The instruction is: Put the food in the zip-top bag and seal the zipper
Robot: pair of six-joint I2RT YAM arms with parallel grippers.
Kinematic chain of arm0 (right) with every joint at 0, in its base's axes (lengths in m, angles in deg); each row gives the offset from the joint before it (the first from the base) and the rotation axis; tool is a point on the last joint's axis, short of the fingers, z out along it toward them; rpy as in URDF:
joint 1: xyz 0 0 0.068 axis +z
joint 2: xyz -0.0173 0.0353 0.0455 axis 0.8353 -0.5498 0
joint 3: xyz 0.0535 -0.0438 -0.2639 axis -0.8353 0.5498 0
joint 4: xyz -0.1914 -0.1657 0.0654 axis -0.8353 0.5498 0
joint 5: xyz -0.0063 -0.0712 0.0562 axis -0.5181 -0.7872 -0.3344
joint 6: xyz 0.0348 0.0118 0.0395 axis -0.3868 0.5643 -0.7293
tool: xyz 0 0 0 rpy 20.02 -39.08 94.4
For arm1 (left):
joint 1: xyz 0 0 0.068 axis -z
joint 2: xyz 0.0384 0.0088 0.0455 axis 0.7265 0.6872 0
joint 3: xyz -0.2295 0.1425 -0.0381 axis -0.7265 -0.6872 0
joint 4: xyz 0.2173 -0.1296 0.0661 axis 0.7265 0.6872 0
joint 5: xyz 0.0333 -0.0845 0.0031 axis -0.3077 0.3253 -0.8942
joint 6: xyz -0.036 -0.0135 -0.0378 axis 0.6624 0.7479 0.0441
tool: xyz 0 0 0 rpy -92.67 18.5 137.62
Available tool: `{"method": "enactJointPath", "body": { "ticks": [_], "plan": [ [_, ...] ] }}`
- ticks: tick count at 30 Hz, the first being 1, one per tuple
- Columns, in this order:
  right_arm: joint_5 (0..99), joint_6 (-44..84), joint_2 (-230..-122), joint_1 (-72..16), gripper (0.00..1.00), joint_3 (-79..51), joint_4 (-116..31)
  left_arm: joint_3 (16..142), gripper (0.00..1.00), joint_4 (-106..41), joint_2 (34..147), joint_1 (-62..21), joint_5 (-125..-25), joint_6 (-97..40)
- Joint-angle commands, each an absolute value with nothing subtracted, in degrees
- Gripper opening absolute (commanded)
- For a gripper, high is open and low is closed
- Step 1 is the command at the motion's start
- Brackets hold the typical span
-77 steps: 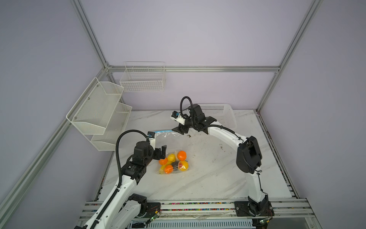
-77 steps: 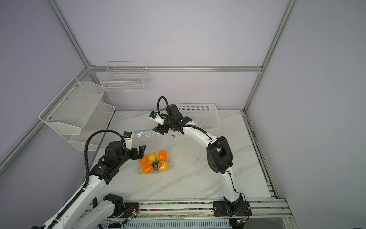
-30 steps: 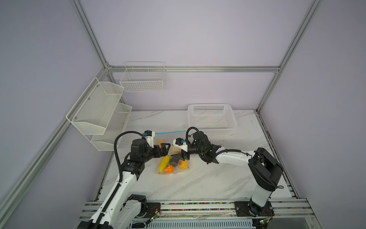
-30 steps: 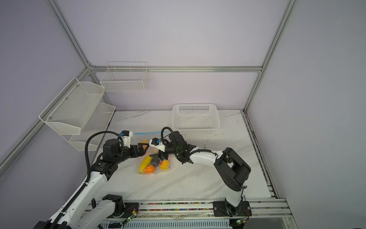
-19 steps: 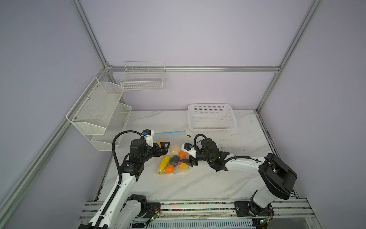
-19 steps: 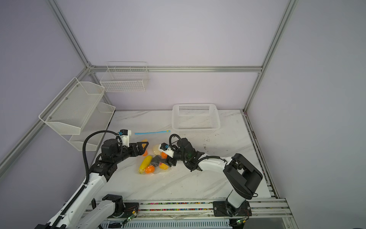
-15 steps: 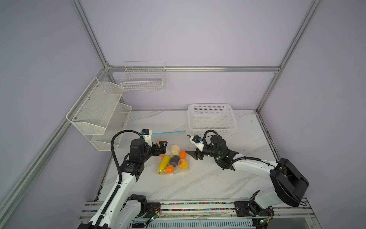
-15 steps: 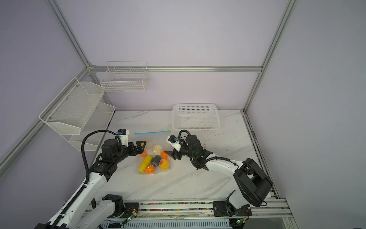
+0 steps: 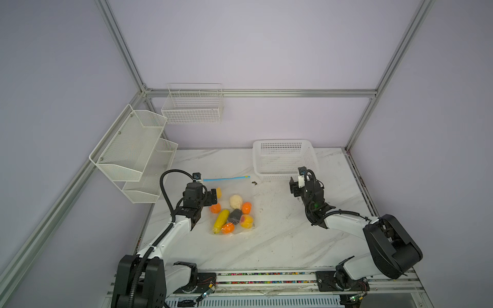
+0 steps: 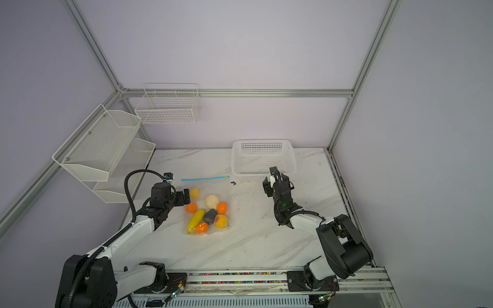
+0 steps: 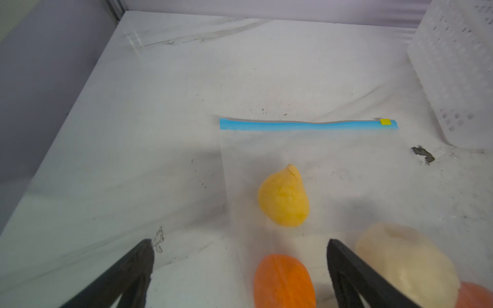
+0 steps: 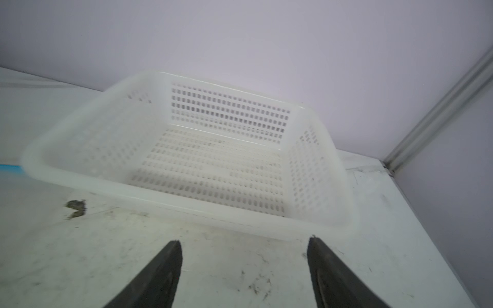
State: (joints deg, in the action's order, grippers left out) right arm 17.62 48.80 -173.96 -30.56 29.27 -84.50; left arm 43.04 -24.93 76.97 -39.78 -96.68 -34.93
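Note:
The zip-top bag point(image 9: 240, 186) point(image 10: 221, 186) lies flat on the marble table in both top views. All the food shows through it: a yellow fruit point(image 11: 284, 197), a cream bulb point(image 9: 235, 201), tangerines point(image 9: 246, 208), a long yellow piece point(image 9: 221, 217) and a dark lump point(image 9: 235, 215). The blue zipper point(image 9: 226, 178) point(image 11: 306, 125) runs straight along the far edge, its yellow tab point(image 11: 385, 122) at the right end. My left gripper point(image 9: 209, 198) point(image 11: 240, 244) is open at the bag's left edge, over a tangerine point(image 11: 284, 282). My right gripper point(image 9: 297, 184) point(image 12: 244, 241) is open and empty, well right of the bag.
A white perforated basket point(image 9: 285, 160) point(image 12: 213, 160) stands at the back right, just beyond my right gripper. White mesh shelves point(image 9: 133, 152) and a wire basket point(image 9: 193, 106) hang on the left and back walls. A dark speck point(image 9: 254, 182) lies by the basket.
My right gripper has pulled away from the bag to the right, toward the basket, and its jaws have widened. The bag now lies flat. My left gripper has shifted and come lower.

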Motion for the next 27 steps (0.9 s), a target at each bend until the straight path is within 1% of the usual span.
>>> {"method": "enactJointPath", "body": {
  "ticks": [1, 3, 7, 10, 13, 16, 17, 18, 19, 21, 23, 25, 27],
  "plan": [
    [11.93, 49.51, -177.07, -33.55, 0.77, 31.42, -97.98, 42.31, 1.0, -38.27, 79.94, -40.08, -101.85, -38.33],
    [14.14, 50.75, -179.05, -35.58, 0.77, 32.42, -102.7, 41.86, 1.0, -40.35, 82.04, -40.01, -101.46, -39.07],
    [17.88, 51.07, -182.24, -38.85, 0.77, 33.26, -107.19, 41.95, 1.0, -43.61, 84.9, -40.99, -102.9, -40.46],
    [19.88, 50.4, -185.14, -39.94, 0.78, 33.21, -109.96, 40.2, 1.0, -49.9, 86.44, -42.47, -102.0, -41.36],
    [20.72, 50.41, -187.5, -40.46, 0.75, 32.83, -110.83, 37.7, 1.0, -57.73, 88.76, -43.63, -100.56, -44.87],
    [23.61, 48.99, -186.29, -42.77, 0.74, 34.51, -112.62, 37.15, 1.0, -61.52, 93.3, -45.55, -99.62, -44.15],
    [24.24, 47.98, -185.94, -43.72, 0.76, 35.71, -114.43, 36.79, 0.99, -63.47, 94.12, -46.1, -98.61, -43.77],
    [24.12, 47.11, -186.08, -44.42, 0.94, 37.02, -117.08, 36.28, 1.0, -64.85, 94.41, -46.38, -96.94, -43.76],
    [23.92, 46.28, -186.46, -44.97, 0.97, 37.96, -119.3, 36.09, 1.0, -65.51, 94.73, -46.59, -95.99, -43.77],
    [25.21, 44.81, -188.19, -46.52, 0.97, 39.69, -123.99, 35.64, 1.0, -66.98, 95.62, -47.1, -94.81, -43.59],
    [25.06, 45.02, -192.08, -46.89, 0.97, 40.23, -130.24, 34.01, 1.0, -70.49, 96.16, -47.7, -93.44, -43.5],
    [25.56, 43.45, -190.47, -46.97, 0.97, 39.42, -125.01, 33.25, 1.0, -71.27, 95.93, -48.34, -92.61, -42.91],
    [25.45, 43.96, -191.27, -47.26, 0.97, 38.79, -125.6, 31.01, 1.0, -74.76, 96.24, -48.35, -92.0, -42.45]
  ]
}}
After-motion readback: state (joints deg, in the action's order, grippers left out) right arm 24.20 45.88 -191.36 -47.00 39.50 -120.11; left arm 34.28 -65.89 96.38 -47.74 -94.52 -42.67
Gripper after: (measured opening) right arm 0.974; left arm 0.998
